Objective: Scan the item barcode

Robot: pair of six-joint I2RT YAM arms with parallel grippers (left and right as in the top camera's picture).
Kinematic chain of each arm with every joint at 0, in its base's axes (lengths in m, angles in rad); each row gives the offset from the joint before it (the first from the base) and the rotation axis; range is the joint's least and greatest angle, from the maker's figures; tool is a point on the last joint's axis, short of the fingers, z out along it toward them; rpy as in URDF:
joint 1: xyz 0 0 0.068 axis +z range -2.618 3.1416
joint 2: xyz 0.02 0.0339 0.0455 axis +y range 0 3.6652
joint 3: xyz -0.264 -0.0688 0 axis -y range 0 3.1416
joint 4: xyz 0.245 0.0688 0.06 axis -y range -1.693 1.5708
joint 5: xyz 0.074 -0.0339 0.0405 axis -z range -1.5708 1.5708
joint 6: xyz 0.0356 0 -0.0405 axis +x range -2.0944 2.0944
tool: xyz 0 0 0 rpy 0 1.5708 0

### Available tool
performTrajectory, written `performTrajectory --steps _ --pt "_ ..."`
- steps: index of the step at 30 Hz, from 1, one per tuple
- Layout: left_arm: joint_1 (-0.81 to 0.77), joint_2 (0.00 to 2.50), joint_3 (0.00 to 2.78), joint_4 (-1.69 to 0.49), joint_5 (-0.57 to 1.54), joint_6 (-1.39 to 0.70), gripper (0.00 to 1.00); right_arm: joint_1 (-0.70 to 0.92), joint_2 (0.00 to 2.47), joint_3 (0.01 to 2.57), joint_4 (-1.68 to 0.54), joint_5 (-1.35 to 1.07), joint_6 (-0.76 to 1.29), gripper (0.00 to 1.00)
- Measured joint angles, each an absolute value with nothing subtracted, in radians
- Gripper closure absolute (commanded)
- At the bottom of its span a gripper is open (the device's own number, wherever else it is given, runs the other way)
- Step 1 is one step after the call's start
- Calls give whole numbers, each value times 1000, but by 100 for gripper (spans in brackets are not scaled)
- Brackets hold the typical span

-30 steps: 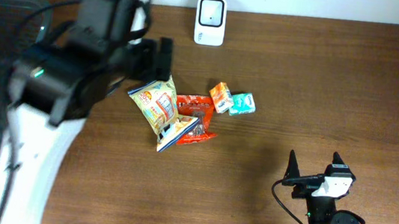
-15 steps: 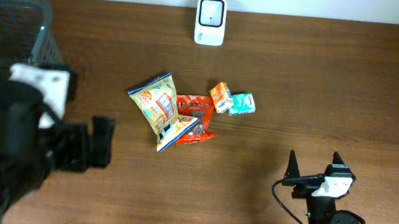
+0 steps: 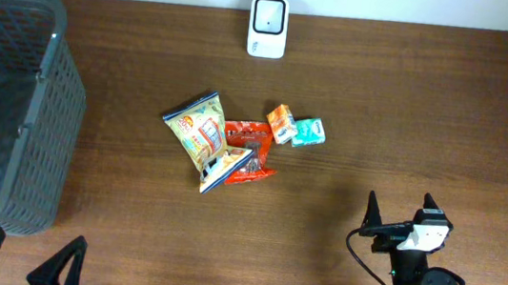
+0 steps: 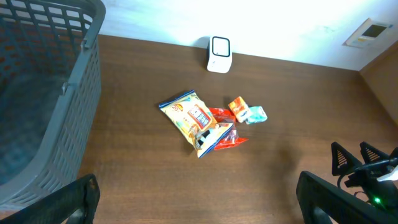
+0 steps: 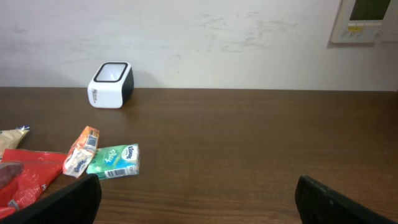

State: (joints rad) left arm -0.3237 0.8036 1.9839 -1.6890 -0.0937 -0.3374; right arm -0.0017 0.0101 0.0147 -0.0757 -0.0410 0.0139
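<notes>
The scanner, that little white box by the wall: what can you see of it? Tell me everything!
The scanner is a small white box with rounded corners, plastic by its look, with a dark-rimmed window on top. It stands upright on the brown table, at its far edge by the wall, apart from the snacks. Nothing else touches it.

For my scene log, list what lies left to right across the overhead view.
basket → yellow snack bag → scanner → orange packet → green tissue pack → right fingers
</notes>
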Motion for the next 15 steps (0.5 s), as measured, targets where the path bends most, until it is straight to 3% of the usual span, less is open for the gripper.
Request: performTrajectory --steps 15 --pt "-324 793 1949 -1684 -94 -341 1 -1 10 15 -76 -41 14 2"
